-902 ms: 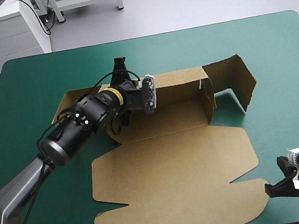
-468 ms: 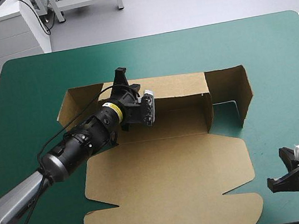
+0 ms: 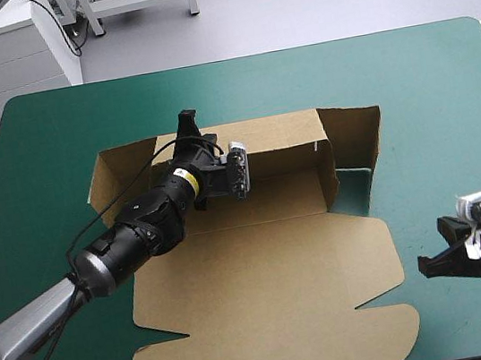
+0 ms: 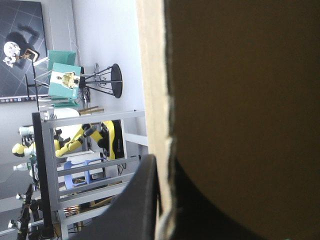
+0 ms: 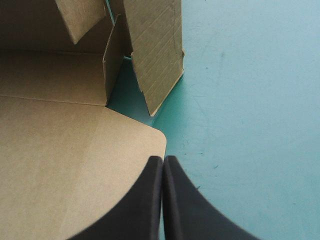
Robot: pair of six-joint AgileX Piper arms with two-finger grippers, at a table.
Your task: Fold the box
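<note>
Plainly, the left tool is pinching the raised rear wall of the box near that wall's left end. The right tool is pressed together and empty, just off the right corner of the flat lid. Nothing pins the lid down, so a pull on the wall would likely drag the whole sheet (or crease it off its score line), and the untucked right flap may swing outward. The box sits mid-worktop. The teal-green cover looks smooth and offers little grip, with open space to the far and right sides.
</note>
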